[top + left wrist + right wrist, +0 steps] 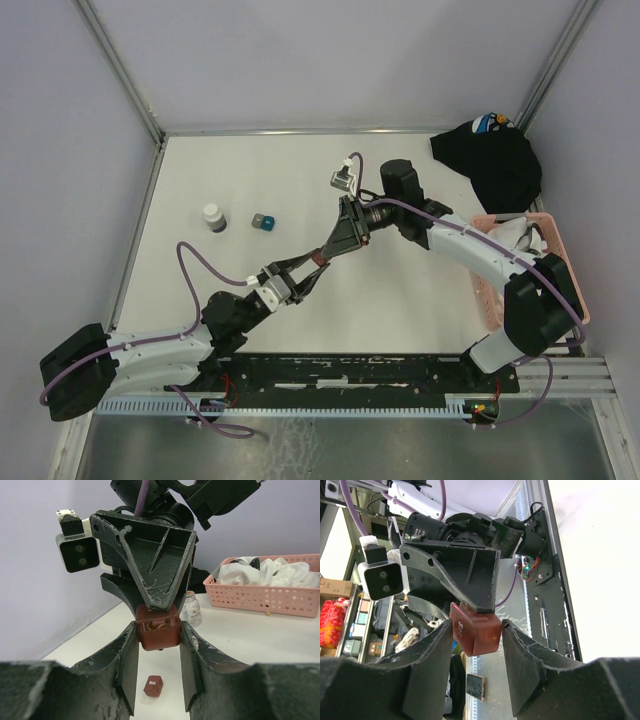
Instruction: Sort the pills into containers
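A dark-red square box (159,636) hangs in the air between both grippers, with orange pills showing in its top recess. My left gripper (158,629) presses it from both sides. My right gripper (477,627) is closing on it, across the other pair of sides (476,637). In the top view the two grippers meet tip to tip over the table's middle, the left gripper (312,264) coming from the lower left and the right gripper (328,252) from the upper right. A second dark-red box (153,685) marked "Wed." lies on the table below. A small clear vial (191,609) stands behind.
A white-capped pill bottle (213,217) and a small teal box (263,221) stand at the left back. A pink slatted basket (560,262) with white cloth sits at the right edge, also in the left wrist view (265,600). Black cloth (492,160) lies at the back right.
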Available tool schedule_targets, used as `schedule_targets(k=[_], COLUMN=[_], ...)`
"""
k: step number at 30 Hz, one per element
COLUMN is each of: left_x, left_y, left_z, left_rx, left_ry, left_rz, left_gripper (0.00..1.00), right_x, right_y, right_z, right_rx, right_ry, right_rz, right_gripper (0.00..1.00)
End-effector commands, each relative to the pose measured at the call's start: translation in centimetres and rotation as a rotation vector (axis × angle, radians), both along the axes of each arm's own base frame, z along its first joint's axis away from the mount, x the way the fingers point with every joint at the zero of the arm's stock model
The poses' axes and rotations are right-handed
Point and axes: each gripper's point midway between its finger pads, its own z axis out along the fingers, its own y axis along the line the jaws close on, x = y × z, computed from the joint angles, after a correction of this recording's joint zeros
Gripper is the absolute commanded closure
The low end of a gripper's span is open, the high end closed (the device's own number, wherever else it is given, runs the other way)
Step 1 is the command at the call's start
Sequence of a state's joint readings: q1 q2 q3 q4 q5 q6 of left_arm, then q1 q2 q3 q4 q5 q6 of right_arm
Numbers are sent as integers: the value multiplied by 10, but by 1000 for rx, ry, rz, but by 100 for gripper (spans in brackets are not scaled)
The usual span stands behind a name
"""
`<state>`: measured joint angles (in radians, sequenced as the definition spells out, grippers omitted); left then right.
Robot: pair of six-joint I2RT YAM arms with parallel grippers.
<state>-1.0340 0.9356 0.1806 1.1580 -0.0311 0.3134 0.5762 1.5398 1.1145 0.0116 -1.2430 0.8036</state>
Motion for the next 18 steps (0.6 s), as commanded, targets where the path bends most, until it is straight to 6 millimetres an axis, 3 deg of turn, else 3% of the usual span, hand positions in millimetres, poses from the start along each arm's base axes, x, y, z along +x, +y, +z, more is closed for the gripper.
schedule_targets(k=[1, 13, 18], left_x=[5, 9, 12], left_y=[7, 7, 7], left_z=[29, 22, 19], left_rx=[-47, -24, -17], left_ry=[-75, -61, -55], left_rz=[52, 73, 83], left_gripper=[97, 97, 97], right_x=[-5, -8, -8], right_y=[2, 5, 6], right_z=[8, 10, 10], right_rx=[36, 39, 41], right_ry=[-5, 27, 40], right_rz=[42, 54, 59], right_gripper=[51, 55, 72])
